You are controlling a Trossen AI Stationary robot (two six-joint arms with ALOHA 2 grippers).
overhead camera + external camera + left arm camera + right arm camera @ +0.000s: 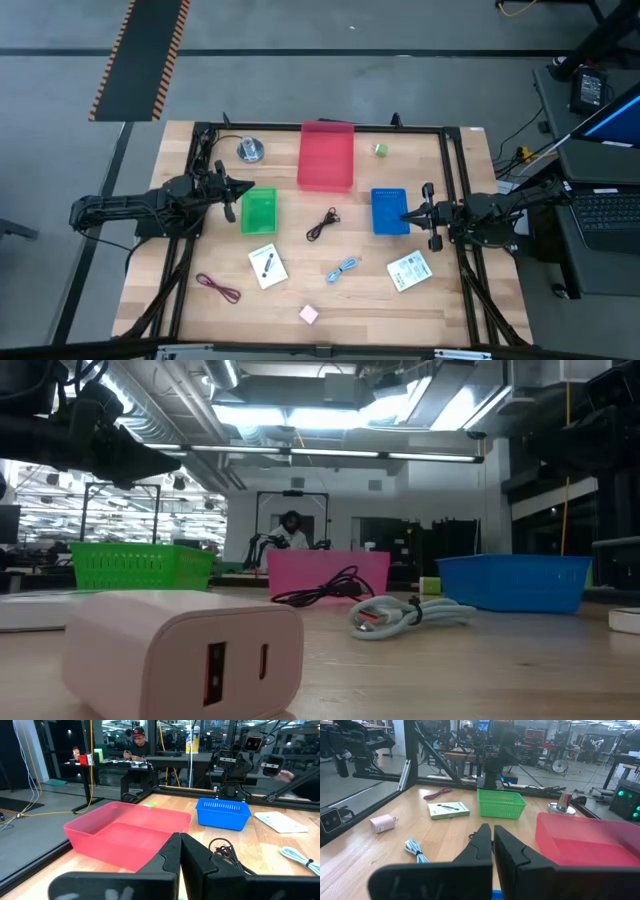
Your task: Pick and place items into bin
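Floor around the rig was plain grey concrete, with a hazard-striped mat up at 11 o'clock. Laptop desk sat at 3 o'clock. Bright ceiling lights overhead, and a person sat at a far workbench.

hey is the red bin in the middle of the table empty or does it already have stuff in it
Empty. The high view shows only bare red floor inside the red bin, and the left wrist view shows its inside bare too.
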